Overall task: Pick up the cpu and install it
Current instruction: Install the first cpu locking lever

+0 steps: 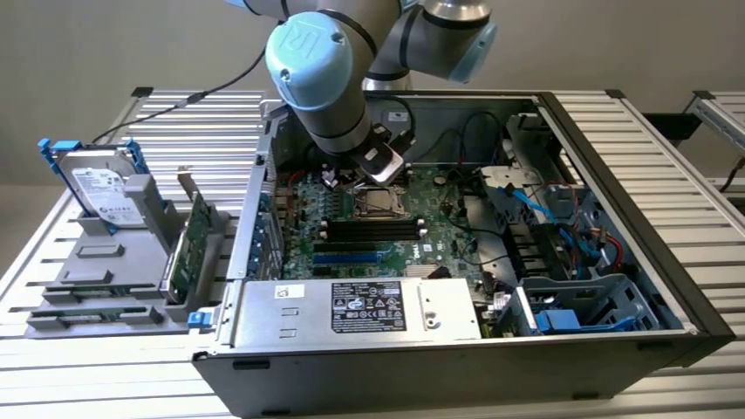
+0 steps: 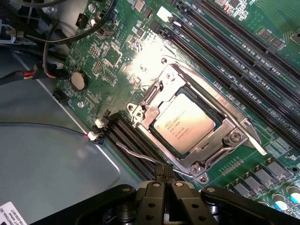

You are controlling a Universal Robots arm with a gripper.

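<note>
Hanging over the open computer case (image 1: 605, 175) in the exterior view, the robot arm (image 1: 320, 78) carries a "UR" mark on its pale blue joint cap. Its gripper (image 1: 375, 173) sits just above the socket near the middle of the green motherboard (image 1: 349, 253). The power supply (image 1: 361, 307) along the case's near edge bears a black label with white print (too fine to read). Outside the case, towards the exterior view's left, a hard drive (image 1: 99, 188) with a white label stands upright in a grey holder, and a green circuit card (image 1: 192, 236) stands beside it.

From the wrist view, the cpu (image 2: 185, 123) lies flat inside the metal socket frame (image 2: 225, 140) on the motherboard, its dull silver top printed with several lines of text that cannot be made out. Black memory slots (image 2: 225, 42) run alongside the socket, and a coin cell battery (image 2: 78, 80) sits nearer the board's edge. The gripper (image 2: 165, 171) is closed, its black fingers (image 2: 152, 197) pressed together with nothing between them.
</note>
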